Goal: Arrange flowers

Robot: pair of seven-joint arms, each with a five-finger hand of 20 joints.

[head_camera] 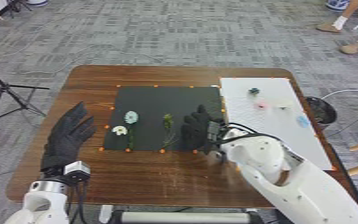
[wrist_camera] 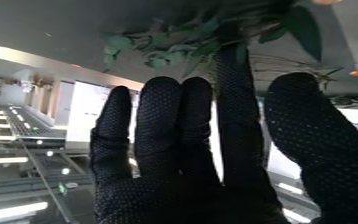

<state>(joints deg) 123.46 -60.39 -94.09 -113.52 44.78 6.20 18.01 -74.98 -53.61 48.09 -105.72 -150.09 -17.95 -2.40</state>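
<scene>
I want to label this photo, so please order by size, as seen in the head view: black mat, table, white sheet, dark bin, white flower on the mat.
1. Table
2. Black mat and white sheet: too alike to rank
3. Dark bin
4. White flower

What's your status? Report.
Right hand open, right of green sprig. Left hand open, left of black mat. Pale-blue flower on mat. Way to sprig looks clear.
</scene>
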